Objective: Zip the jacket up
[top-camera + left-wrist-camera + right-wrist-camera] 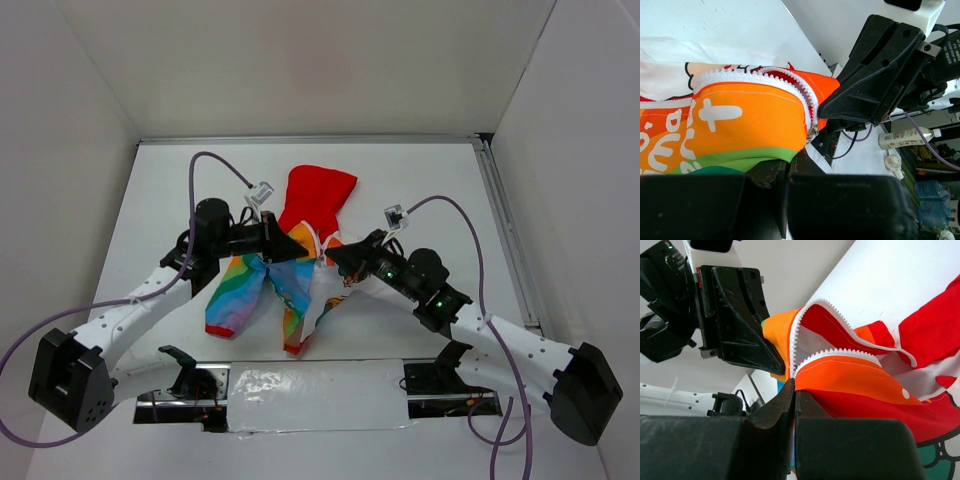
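Jacket (290, 280) sits mid-frame on the tabletop (160, 200), left jaws and right jaws each pinching a front edge near the collar, but the zipper teeth (840, 352) gape apart, so zipping looks barely begun.

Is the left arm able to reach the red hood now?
Probably yes: the hood lies uncovered just beyond the left gripper, but that gripper is shut on the jacket and must release first.

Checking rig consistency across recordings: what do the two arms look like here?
Both the left arm and right arm have white perforated links, black joints, black bases and black jaws. A purple cable loops from each wrist. Green lights glow on the right arm.
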### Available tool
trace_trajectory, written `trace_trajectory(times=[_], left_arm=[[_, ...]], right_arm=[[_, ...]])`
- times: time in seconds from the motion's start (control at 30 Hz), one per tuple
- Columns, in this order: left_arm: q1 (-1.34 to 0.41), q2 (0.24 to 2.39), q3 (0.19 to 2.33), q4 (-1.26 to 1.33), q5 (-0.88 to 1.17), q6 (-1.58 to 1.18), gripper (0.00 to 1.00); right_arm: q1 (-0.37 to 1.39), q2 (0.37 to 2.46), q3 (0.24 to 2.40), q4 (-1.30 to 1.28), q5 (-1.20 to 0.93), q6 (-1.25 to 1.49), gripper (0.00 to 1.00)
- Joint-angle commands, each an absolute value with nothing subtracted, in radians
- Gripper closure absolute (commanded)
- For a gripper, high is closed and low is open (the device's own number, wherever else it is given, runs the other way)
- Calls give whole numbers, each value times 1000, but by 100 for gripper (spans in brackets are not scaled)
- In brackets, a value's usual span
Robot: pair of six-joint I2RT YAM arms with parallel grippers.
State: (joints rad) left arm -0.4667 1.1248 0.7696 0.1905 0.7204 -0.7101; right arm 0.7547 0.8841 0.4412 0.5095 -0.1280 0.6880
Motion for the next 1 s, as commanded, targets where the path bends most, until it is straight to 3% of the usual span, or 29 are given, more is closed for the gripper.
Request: trace_trajectory(times=[0.0,0.63,0.97], left_arm=[[-474,1129,764,256,744,-695,100],[-476,1154,738,351,911,-712,100],[-479,1166,726,380,997,-647,100]], right_arm=[[747,859,434,620,-130,695,100],[735,858,403,657,-71,724,100],[719,851,431,612,-141,727,100]])
